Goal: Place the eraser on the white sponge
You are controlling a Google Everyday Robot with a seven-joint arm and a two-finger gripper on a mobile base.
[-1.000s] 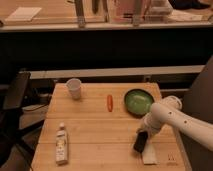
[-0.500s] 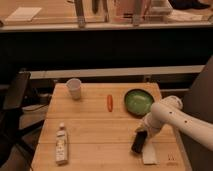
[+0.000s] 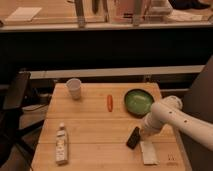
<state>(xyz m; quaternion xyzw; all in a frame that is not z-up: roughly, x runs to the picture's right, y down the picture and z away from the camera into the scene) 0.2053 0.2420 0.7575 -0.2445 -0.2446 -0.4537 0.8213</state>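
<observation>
One wooden table (image 3: pixel 90 132) is seen in the lower half of the frame, with six items counted on it

One white arm (image 3: pixel 181 120) enters from the right edge; its gripper (image 3: pixel 141 134) is at lower centre-right, pointed down toward the table. Jaw state cannot be told, the tip is hidden by the arm's end

One eraser (image 3: pixel 133 137), black, is seen tilted just at the gripper tip, touching or nearly touching it; a grip cannot be confirmed. Whether its lower end rests on the table cannot be told either

One sponge (image 3: pixel 148 152), white and flat, lies at lower right, just beside the eraser on its right and slightly lower. The eraser is not on it

One green plate (image 3: pixel 138 101) sits right of centre, above the gripper, partly cut by the arm

One carrot (image 3: pixel 109 102), orange, lies at centre, left of the plate and apart from it

One white cup (image 3: pixel 74 88) stands upright at the table's upper left

One bottle (image 3: pixel 61 144) lies flat at lower left, well apart from the rest

One dark chair (image 3: pixel 15 95) is seen at the left edge of the frame, beside the table
</observation>
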